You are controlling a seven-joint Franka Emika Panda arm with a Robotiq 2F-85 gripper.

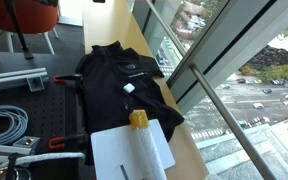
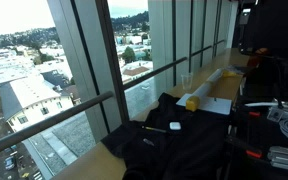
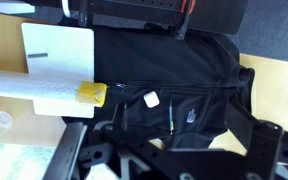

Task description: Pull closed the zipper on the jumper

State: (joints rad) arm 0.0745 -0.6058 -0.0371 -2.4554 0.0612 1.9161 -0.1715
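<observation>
Lying spread flat, the jumper (image 1: 119, 82); gripper (image 3: 174, 160) hovers above; it is fully open

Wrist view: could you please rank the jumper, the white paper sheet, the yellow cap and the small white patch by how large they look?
1. jumper
2. white paper sheet
3. yellow cap
4. white patch, much smaller than the cap
</observation>
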